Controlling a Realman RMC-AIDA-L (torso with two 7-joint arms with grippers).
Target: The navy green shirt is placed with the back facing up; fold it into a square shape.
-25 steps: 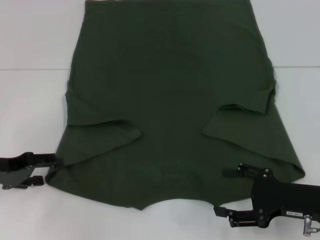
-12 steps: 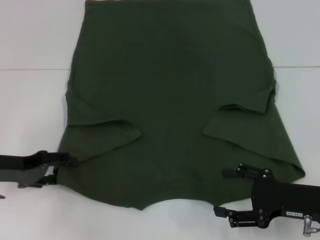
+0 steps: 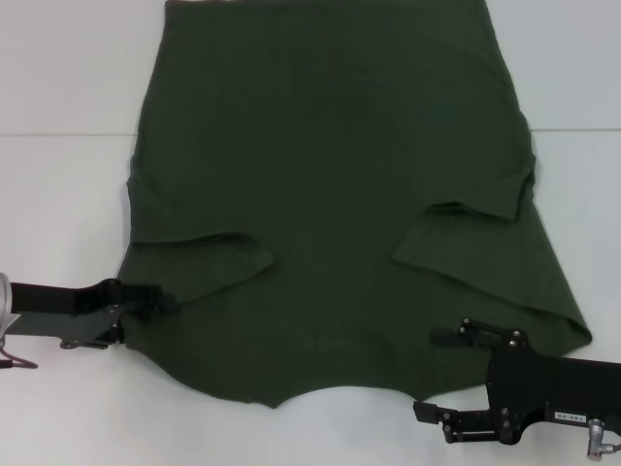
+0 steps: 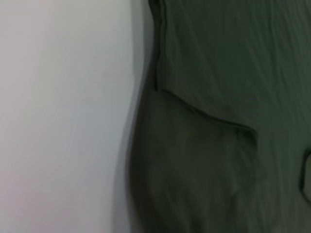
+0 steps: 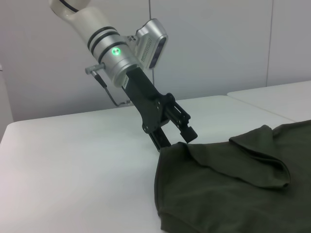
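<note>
I see both sleeves folded in on the shirt (image 3: 330,175), my spread left hand (image 3: 155,309) straddling its near-left edge, right hand (image 3: 435,374) open near the shirt's near-right corner, lengthwise folds remaining.

- White table (image 3: 68,204), matte, one seam line across.
- On the table: navy green shirt (image 3: 335,184), spread flat, both sleeves folded inward, far end past the table's seam line.

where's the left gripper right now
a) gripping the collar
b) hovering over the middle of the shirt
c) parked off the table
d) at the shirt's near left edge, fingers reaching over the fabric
d: the left gripper sits at the near left edge of the navy green shirt, one finger over the fabric and one under its edge, while the right gripper waits at the near right edge.
</note>
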